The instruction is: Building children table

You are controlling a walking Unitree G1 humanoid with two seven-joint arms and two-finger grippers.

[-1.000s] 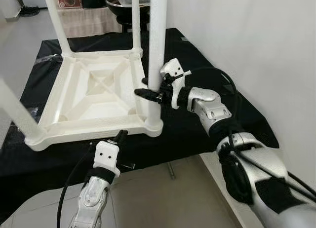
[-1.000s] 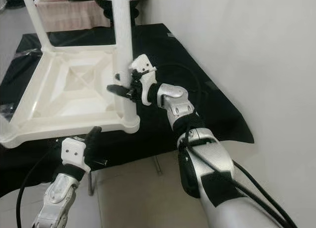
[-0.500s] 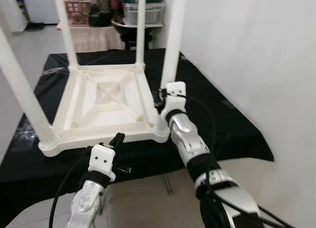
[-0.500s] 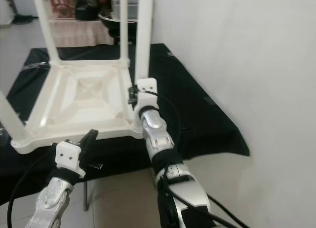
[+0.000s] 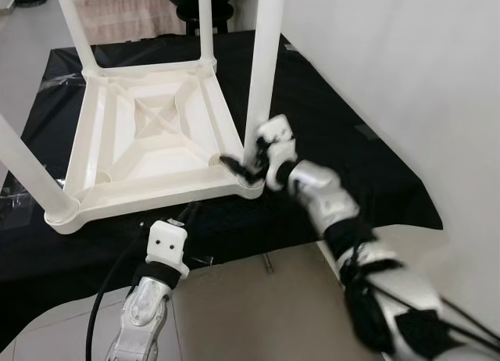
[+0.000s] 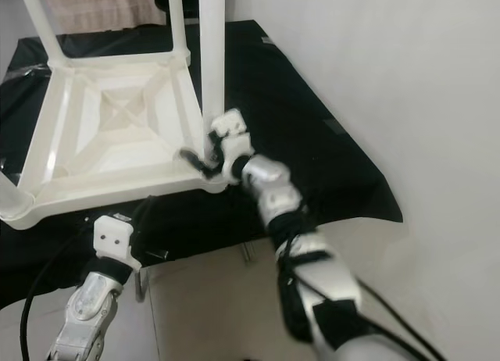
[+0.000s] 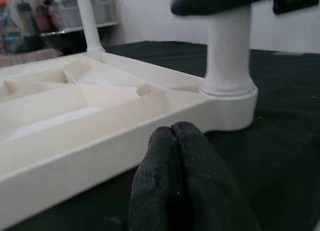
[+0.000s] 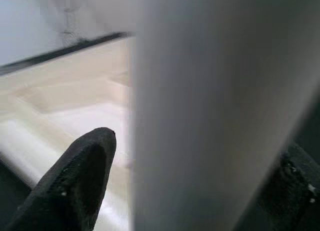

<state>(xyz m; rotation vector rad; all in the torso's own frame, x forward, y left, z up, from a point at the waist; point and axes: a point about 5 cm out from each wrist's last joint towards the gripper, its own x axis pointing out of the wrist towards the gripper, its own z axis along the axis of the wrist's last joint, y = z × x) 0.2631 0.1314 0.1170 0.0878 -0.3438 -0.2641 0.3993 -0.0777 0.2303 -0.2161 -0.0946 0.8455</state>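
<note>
White table upside down left of frame centre on black cloth, right gripper now slid down, straddling the near-right leg base; left gripper pinched empty below.

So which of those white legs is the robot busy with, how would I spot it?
Find the white table lying upside down on the black cloth, its legs pointing up. Go to the corner nearest the bare wall and the robot: that leg has the right tool straddling its base, a black finger on either side. No tool is on the other legs.
</note>
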